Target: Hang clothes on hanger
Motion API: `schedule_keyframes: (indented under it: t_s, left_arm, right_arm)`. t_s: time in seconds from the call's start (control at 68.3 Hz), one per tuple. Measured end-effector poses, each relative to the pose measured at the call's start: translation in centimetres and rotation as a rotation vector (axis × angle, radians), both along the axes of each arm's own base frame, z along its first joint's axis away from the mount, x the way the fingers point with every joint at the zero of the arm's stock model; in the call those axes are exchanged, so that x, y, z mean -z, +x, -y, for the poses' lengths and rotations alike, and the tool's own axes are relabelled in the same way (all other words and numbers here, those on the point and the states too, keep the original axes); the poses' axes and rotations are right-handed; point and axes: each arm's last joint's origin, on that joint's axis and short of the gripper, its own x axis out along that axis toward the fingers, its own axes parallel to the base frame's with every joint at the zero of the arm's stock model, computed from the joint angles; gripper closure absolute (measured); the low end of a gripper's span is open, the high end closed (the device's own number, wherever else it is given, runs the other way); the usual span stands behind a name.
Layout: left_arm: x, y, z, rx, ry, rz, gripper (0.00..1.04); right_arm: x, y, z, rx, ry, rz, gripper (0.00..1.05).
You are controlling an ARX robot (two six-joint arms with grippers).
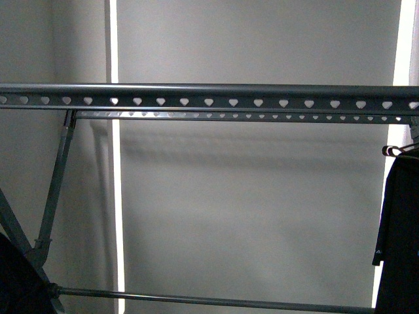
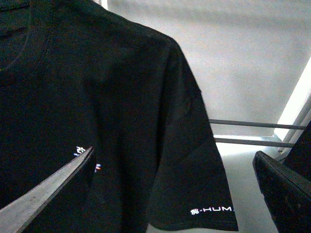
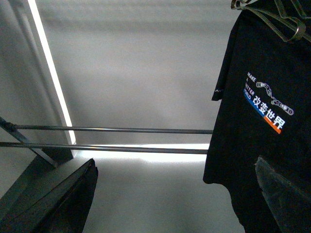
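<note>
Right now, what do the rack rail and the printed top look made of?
Rack rail: grey metal, likely painted or coated; satin sheen, punched heart-shaped holes. Printed top: black knit fabric, probably cotton-type; matte, hangs in soft folds, white print on the chest.

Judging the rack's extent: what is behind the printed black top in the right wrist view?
Two thin rack bars run behind the printed black top and vanish at its edge; a pale wall lies beyond. Their far ends are covered.
</note>
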Motion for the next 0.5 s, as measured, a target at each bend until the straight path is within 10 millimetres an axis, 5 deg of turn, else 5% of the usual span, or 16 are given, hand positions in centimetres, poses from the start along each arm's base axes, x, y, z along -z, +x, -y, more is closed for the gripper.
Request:
schedule_keyframes:
  t_s: [0.366,0.425,0.498]
  left_arm:
    - [0.0,0.0,0.0,0.025,-0.004,-0.005,0.07]
    - [-0.1,0.4,0.0,0.142,-0.044,-0.024,0.07]
    - [-1.4,1.2,-0.2,0.077,-0.148,-0.041,0.07]
  right_arm:
    - [0.0,0.0,0.0,0.000,0.000,0.000,0.07]
    - [0.0,0.0,0.0,0.000,0.000,0.000,0.07]
    - [0.0,0.0,0.0,-0.002,0.000,0.000,0.07]
